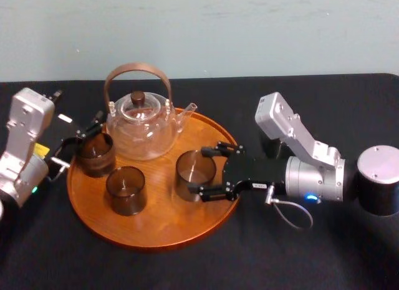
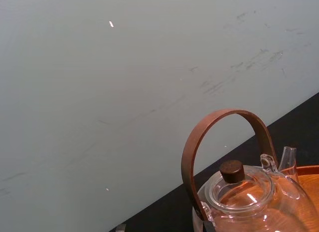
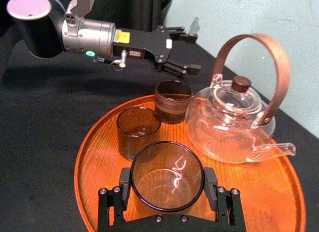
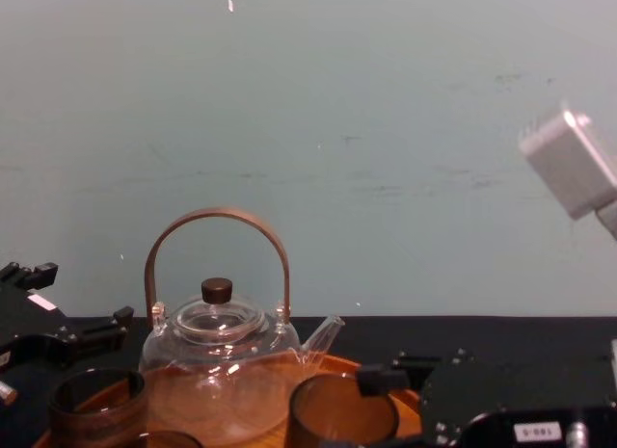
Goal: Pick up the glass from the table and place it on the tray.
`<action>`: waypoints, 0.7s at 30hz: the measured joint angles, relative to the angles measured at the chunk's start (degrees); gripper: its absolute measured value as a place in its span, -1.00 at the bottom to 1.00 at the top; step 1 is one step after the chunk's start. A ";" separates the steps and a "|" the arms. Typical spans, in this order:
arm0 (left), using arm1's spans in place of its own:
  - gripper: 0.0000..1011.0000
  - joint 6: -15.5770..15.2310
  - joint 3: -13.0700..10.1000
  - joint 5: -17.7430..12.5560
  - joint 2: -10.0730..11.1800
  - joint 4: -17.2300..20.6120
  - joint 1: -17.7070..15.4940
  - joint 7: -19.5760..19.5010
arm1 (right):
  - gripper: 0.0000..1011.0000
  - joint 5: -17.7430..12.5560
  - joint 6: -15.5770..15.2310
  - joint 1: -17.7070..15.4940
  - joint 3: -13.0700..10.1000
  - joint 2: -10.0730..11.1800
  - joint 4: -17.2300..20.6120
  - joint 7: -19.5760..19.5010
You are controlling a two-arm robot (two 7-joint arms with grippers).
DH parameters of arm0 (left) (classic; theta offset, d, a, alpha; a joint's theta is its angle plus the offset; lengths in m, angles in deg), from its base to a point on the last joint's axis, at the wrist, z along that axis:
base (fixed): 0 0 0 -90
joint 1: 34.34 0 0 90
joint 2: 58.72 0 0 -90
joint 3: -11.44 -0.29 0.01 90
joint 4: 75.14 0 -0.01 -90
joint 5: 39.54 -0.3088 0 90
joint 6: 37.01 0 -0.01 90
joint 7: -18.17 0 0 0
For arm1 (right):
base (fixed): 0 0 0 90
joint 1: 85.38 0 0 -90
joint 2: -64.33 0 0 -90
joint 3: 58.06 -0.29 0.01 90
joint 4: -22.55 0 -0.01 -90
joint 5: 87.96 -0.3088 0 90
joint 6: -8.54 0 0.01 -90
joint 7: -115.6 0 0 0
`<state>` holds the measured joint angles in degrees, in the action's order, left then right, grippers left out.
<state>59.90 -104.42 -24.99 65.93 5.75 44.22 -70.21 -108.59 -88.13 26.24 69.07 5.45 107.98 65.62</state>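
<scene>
The glass (image 1: 194, 175), clear and brown-tinted, is held upright above the right part of the round orange-brown wooden tray (image 1: 156, 231). My right gripper (image 1: 196, 171) reaches in from the right and is shut on the glass, one finger pressed against each side. In the right wrist view the glass (image 3: 167, 174) fills the space between the pads (image 3: 211, 184). At the tray's left rim my left gripper (image 1: 80, 140) hovers open with nothing in it. It sits just beside a darker glass (image 1: 95, 154) and slightly higher than that glass.
A glass teapot (image 1: 140, 125) with a brown arched handle stands at the back of the tray. Another brown glass (image 1: 126, 190) stands at the tray's front left. A black cloth (image 1: 312, 252) covers the table and a pale wall rises behind it.
</scene>
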 joint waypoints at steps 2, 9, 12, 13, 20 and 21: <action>0.98 0.00 0.00 0.00 0.00 0.00 0.00 0.00 | 0.78 -0.04 0.00 0.01 0.26 -0.11 -0.25 0.10; 0.98 0.00 0.00 0.00 0.00 0.00 0.00 0.00 | 0.78 -0.23 0.18 -0.12 1.47 -0.59 -1.29 0.47; 0.98 0.00 0.00 0.00 0.00 0.00 0.00 0.00 | 0.78 -0.17 0.20 -0.16 1.86 -0.76 -1.65 0.53; 0.98 0.00 0.00 0.00 0.00 0.00 0.00 0.00 | 0.78 -0.13 0.20 -0.16 2.04 -0.86 -1.87 0.57; 0.98 0.00 0.00 0.00 0.00 0.00 0.00 0.00 | 0.78 0.10 0.21 -0.05 2.70 -1.47 -2.96 0.60; 0.98 0.00 0.00 0.00 0.00 0.00 0.00 0.00 | 0.78 0.11 0.21 -0.05 2.74 -1.53 -3.05 0.59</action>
<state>59.90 -104.43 -24.99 65.93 5.76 44.22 -70.21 -108.47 -87.91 26.19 71.82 3.92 104.93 66.22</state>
